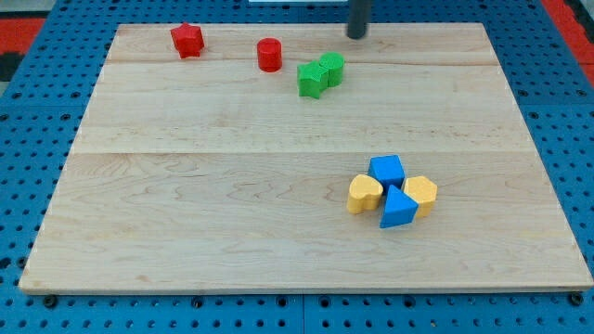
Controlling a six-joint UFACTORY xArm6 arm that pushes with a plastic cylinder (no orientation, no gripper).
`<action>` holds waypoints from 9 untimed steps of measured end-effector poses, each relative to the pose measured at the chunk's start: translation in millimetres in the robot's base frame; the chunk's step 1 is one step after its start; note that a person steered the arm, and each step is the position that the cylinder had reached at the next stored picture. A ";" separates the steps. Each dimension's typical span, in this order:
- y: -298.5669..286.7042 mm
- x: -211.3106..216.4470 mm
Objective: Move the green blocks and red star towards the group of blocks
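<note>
A red star lies near the board's top left. A red cylinder stands to its right. Two green blocks touch each other: a green star-like block and a green round block just up and right of it. A group sits at the lower right: a blue cube, a blue triangular block, a yellow heart-like block and a yellow block. My tip is at the view's top, up and right of the green blocks, apart from them.
The wooden board lies on a blue perforated table. The board's top edge runs just behind the red star and my tip.
</note>
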State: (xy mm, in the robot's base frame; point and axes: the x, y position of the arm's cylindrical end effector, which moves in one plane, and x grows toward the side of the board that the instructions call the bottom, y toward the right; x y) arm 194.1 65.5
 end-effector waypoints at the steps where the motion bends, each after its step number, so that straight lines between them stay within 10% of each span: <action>1: -74.3 1.6; 2: -143.1 38.6; 4: -53.6 135.9; 6: -137.8 43.0; 7: -64.6 37.7; 9: 4.1 118.7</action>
State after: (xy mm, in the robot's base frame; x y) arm 312.9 69.6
